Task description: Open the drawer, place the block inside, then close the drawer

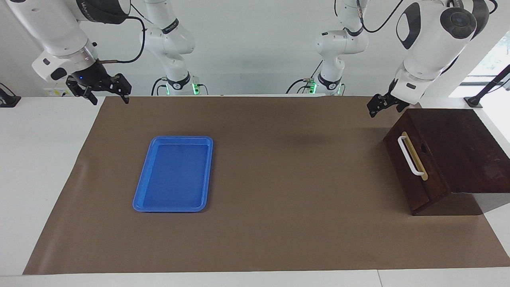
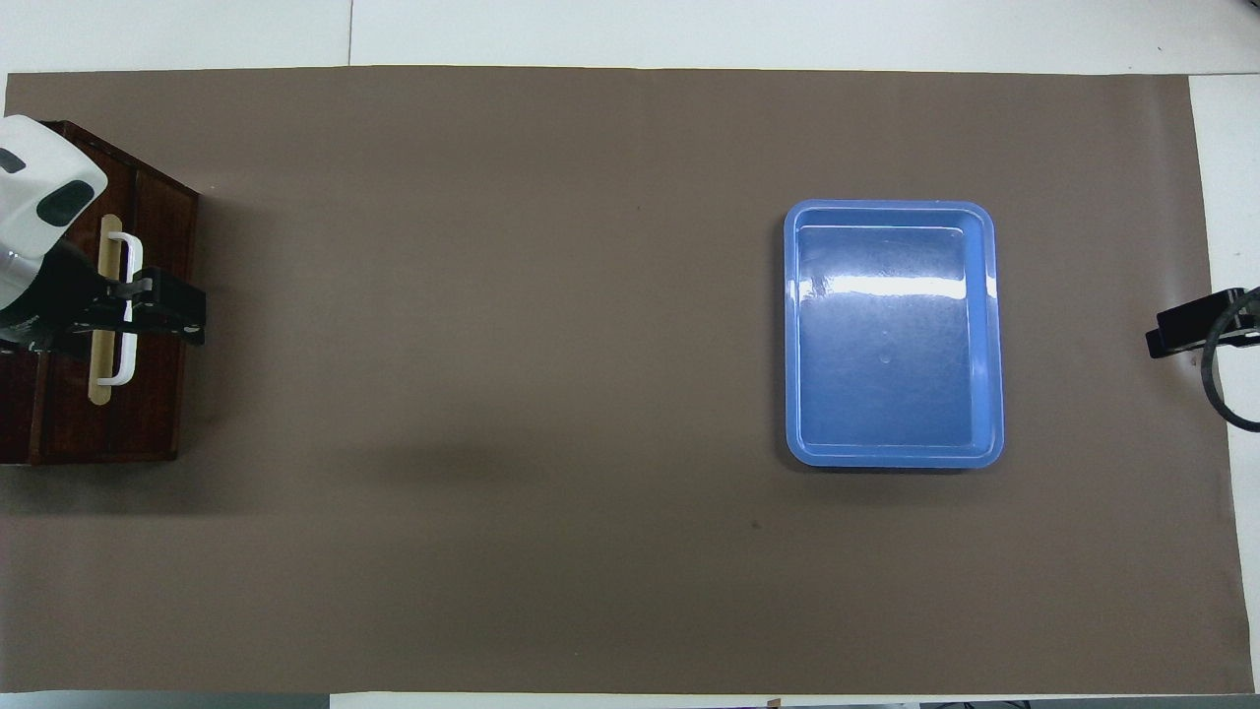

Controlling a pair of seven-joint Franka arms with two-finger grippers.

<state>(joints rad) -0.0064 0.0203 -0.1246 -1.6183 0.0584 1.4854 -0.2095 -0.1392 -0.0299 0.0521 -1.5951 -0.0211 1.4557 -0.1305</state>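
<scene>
The right hand (image 1: 108,97) waited, fingers spread, over the mat's right-hand end. The left hand (image 1: 378,107) hung apparently open (its tips hard to read) above the front of the dark box. The drawer (image 1: 414,167) sat shut; the blue tray (image 1: 173,173) lay toward the right arm's end.
</scene>
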